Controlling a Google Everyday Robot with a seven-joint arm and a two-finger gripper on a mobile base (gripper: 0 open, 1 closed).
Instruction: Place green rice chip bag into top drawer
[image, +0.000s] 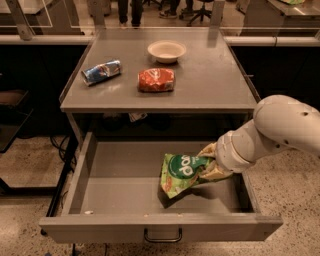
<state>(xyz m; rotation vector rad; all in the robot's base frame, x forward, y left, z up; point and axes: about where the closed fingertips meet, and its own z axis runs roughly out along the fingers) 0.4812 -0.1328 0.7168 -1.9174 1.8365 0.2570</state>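
The arm (282, 125) is white, smooth and round. Its tan end effector (209, 161) is below the front right corner of the tabletop (215, 82).

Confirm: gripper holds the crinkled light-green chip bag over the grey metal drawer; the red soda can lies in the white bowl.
Wrong: camera view shows the red soda can on the tabletop beside the white bowl. The gripper does hold the chip bag over the drawer.
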